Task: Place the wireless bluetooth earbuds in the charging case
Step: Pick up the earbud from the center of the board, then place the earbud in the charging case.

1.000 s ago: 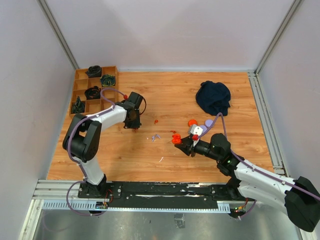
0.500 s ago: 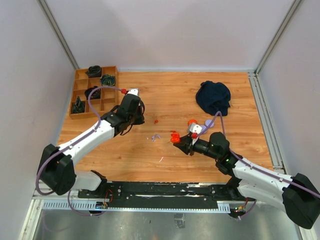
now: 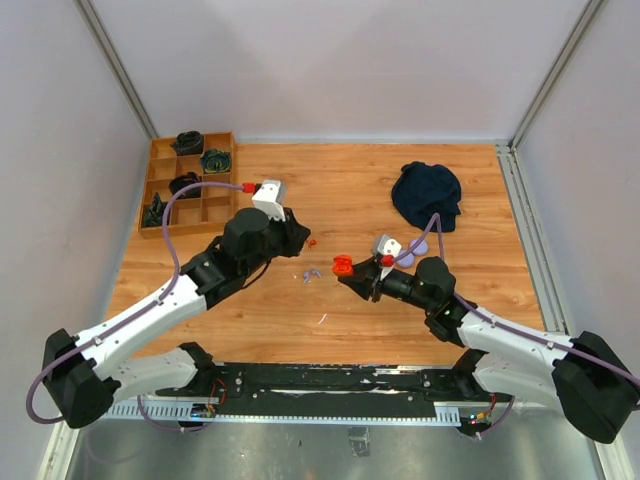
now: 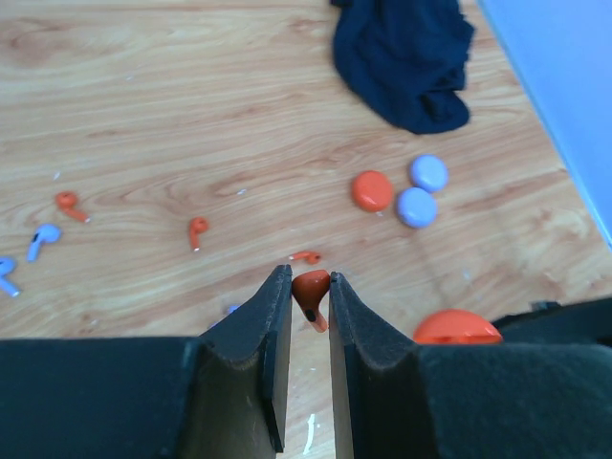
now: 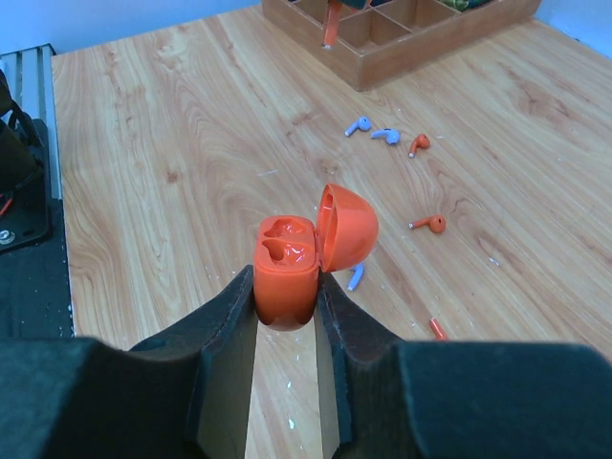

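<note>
- Orange-red case (image 5: 287,256), lid hinged open, clamped between the jaws of the right pincer (image 5: 285,285) and held above the counter (image 5: 153,143). Two sockets face up; both look vacant.
- Orange-red earbud (image 4: 312,295), clamped at the tips of the left pincer (image 4: 308,279). It is near the case, not yet in it.
- Handling note: keep the case level and steady, line the stem up with one socket, and lower straight. Release only once seated, since the bite on the earbud is slight and a tilt would likely catch the rim.
- Loose earbuds (image 5: 430,224), lilac and orange-red, scattered on the counter between the arms.
- Pucks (image 4: 372,190), one orange-red and two lilac, with a dark cloth (image 4: 406,57) beyond them.
- Wooden tray (image 5: 440,48), far left corner.
- Unclear: which socket suits this earbud, and how its stem is turned. The case's lower half is hidden by the jaws, and the tray contents are too dark to name.
</note>
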Tool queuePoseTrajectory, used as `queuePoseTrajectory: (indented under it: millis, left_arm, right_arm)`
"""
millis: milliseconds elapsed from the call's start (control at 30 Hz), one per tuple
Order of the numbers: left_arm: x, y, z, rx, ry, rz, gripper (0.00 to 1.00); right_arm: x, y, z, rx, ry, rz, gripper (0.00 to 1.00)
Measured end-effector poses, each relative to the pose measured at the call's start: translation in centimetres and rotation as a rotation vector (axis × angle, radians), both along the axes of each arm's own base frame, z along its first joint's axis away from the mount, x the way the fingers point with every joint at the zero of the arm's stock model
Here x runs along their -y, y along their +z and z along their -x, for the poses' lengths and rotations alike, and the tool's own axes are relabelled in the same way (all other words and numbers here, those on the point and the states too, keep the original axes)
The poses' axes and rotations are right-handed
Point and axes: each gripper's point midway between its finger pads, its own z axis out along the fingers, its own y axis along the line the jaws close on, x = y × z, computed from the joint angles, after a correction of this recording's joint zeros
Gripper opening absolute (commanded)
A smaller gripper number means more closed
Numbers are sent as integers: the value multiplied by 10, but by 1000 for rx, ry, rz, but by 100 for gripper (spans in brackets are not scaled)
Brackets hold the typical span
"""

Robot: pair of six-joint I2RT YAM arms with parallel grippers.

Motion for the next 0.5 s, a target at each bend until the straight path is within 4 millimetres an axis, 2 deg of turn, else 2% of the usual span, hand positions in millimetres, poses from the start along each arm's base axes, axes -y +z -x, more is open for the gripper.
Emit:
queuePoseTrajectory:
  millis: [167, 333, 500]
  left_arm:
    - [16, 14, 19, 89, -88, 54, 20]
    - [41, 30, 45, 186, -212, 87, 21]
    - [57, 46, 59, 266, -292, 104, 20]
  right_arm:
    - [-4, 8, 0, 3, 14, -31, 6]
    - [-10, 19, 1, 14, 36, -75, 6]
    - [-14, 28, 4, 28, 63, -112, 6]
